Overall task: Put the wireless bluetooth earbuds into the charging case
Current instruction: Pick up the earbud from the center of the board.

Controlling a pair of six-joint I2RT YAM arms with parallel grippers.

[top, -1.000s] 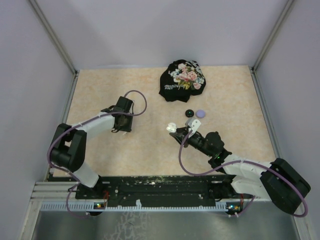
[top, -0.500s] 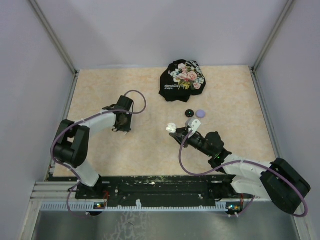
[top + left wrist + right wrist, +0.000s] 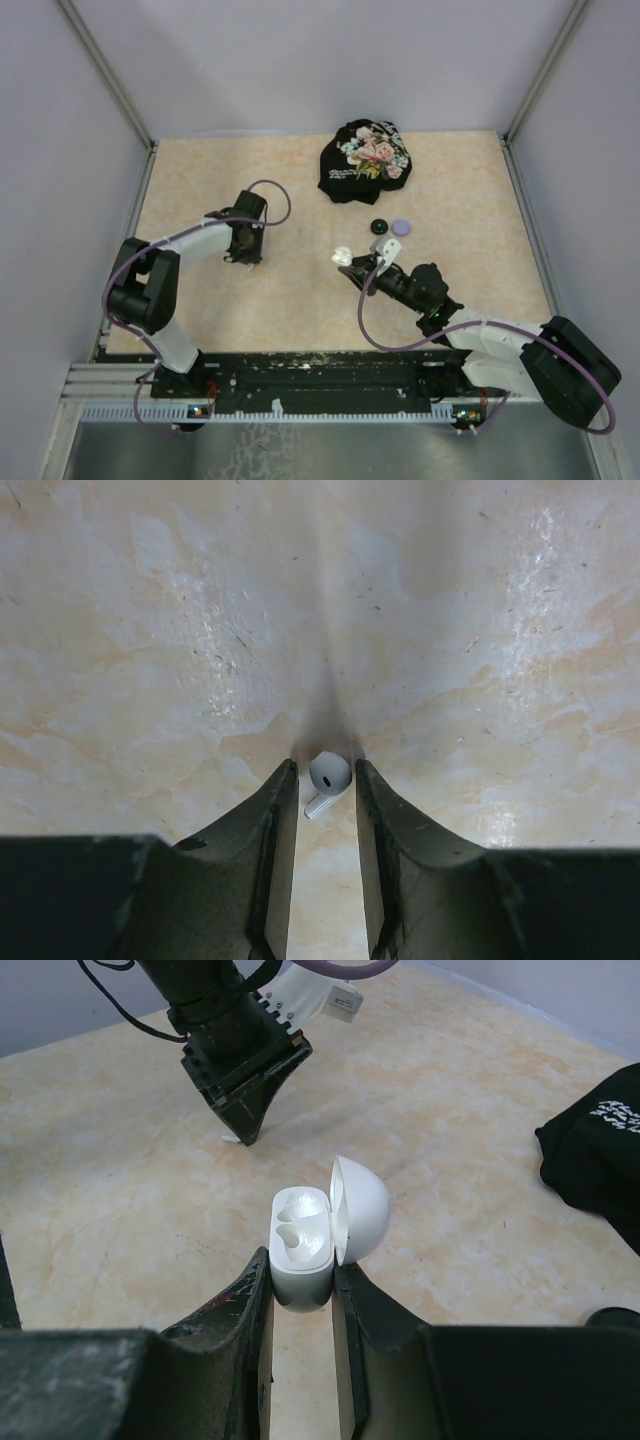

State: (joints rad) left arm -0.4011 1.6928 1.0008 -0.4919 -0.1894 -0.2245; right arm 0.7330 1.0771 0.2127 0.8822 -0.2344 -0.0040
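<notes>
A white earbud (image 3: 328,777) lies on the table between the fingertips of my left gripper (image 3: 326,780), which points straight down and stands narrowly open around it, with small gaps on both sides. In the top view the left gripper (image 3: 241,255) is at the table's left middle. My right gripper (image 3: 300,1272) is shut on the white charging case (image 3: 301,1245), whose lid (image 3: 360,1208) stands open, its two sockets empty. In the top view the case (image 3: 342,256) is at the tip of the right gripper (image 3: 353,263), centre right. The black earbuds are not in view.
A black floral cloth (image 3: 364,160) lies at the back centre. A black puck (image 3: 378,226) and a lavender puck (image 3: 401,227) sit just behind the right gripper. The right wrist view shows the left gripper (image 3: 246,1132) ahead and the cloth (image 3: 595,1160) to the right.
My left gripper has come down and settled over the white earbud. The right arm and the case have stayed still.
</notes>
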